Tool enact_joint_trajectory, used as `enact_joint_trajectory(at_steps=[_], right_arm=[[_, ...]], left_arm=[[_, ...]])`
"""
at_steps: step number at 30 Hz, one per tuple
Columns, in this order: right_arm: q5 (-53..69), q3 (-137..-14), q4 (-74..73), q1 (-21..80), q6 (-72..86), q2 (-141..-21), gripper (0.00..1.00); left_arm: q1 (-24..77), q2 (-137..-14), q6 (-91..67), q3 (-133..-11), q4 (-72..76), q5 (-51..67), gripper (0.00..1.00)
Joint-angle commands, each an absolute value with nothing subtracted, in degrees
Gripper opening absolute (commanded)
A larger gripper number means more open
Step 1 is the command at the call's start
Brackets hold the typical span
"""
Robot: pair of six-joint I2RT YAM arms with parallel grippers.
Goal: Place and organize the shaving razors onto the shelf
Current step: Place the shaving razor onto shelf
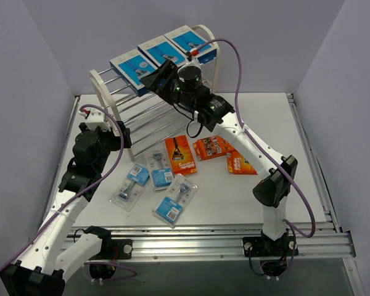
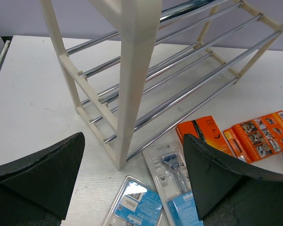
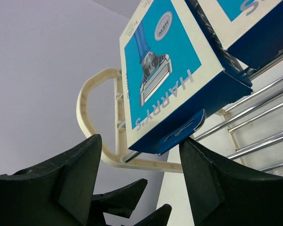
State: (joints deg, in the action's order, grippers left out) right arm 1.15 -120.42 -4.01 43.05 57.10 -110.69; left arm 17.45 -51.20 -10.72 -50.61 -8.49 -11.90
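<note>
Shaving razors [image 1: 176,200], nine packs: logged three blue boxes [image 1: 159,50] in a row on the top tier of the shelf [image 1: 102,92]; found three clear blister packs [image 1: 131,183] and three orange packs [image 1: 213,147] loose on the table [image 1: 265,111] in front. Noted right gripper [image 1: 153,77] at the end blue box [image 3: 165,70], jaws part-open, holding nothing. Noted left gripper [image 2: 132,136] wide, empty, near the shelf's end post. Judged likely faults: could snag that box's lower corner and drag it off the thin rods [image 2: 188,89]; could let flat packs slip between them.
</note>
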Motion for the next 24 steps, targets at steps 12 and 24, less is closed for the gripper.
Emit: enact_joint_trajectory(at_steps=[12, 24], right_arm=[[4.3, -123.0, 1.1, 41.3, 57.2, -110.7, 0.58], [6.3, -124.2, 1.4, 40.4, 57.7, -112.6, 0.57]], left_arm=[[16.7, -51.8, -11.4, -53.4, -8.6, -10.7, 0.94], [15.6, -52.5, -11.7, -53.5, -8.4, -10.0, 0.94]])
